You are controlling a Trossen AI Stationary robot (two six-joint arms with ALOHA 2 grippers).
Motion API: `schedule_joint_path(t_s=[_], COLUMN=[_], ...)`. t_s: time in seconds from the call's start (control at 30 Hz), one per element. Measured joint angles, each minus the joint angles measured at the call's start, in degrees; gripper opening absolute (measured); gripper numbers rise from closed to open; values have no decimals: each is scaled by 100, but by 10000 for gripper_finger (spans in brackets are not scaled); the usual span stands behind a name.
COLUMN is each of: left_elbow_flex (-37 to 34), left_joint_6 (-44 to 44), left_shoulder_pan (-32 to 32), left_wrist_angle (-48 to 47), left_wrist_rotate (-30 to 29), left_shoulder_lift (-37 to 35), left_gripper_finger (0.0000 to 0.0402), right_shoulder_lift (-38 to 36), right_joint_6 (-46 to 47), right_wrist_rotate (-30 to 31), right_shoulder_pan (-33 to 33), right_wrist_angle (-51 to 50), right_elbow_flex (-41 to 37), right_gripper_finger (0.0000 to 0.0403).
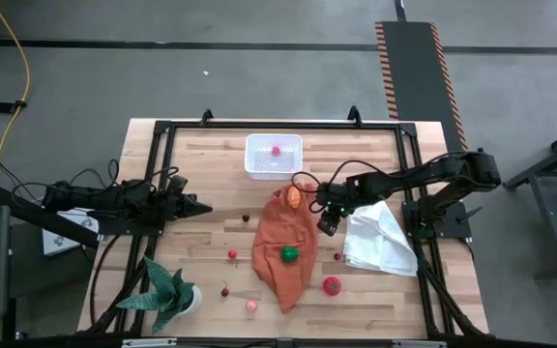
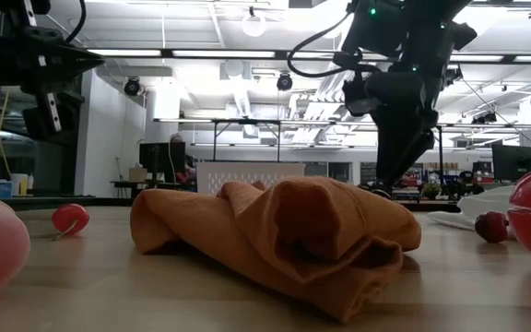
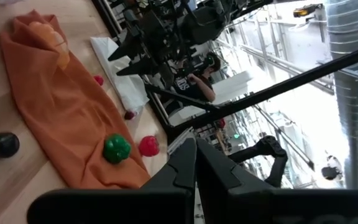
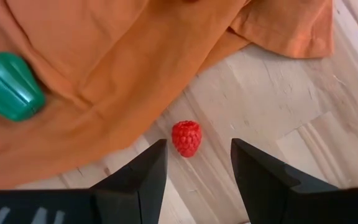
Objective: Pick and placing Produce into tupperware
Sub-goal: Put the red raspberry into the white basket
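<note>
The tupperware [image 1: 274, 157], a white tub, stands at the table's far middle with one red piece of produce [image 1: 277, 151] inside. An orange piece [image 1: 294, 195] and a green pepper [image 1: 289, 254] lie on the orange cloth [image 1: 283, 246]. A red raspberry [image 4: 186, 138] lies on the bare wood beside the cloth's edge. My right gripper [image 4: 197, 144] hangs open above it, tilted steeply down, touching nothing. My left gripper [image 1: 201, 208] waits shut and level at the table's left, holding nothing.
A white cloth [image 1: 380, 242] lies right of the orange one. A red fruit [image 1: 331, 285], a dark cherry [image 1: 246, 217], small red pieces [image 1: 232, 255] and a pink one [image 1: 251, 305] lie scattered on the wood. A green potted plant [image 1: 170, 295] stands near the front left.
</note>
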Motion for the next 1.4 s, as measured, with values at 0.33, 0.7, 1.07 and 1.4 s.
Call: schedule_joint_path(t_s=[0.33,0.7,1.07,1.4], left_elbow_flex=[-1,-1,0,-2], left_joint_6=[-194,-203,-192,-207], left_shoulder_pan=[0,0,1,1], left_wrist_angle=[-7,2,2,5], left_wrist_rotate=[165,165,167,183], left_shoulder_lift=[1,1,1,-1], left_gripper_finger=[1,1,1,1], right_shoulder_lift=[532,689,689,919], right_joint_6=[17,-48,-216,-328], right_wrist_rotate=[-149,-157,-1,0], right_shoulder_pan=[99,342,326,169], right_wrist_angle=[284,383,393,455], right_elbow_flex=[0,0,0,7], right_gripper_finger=[167,167,167,167])
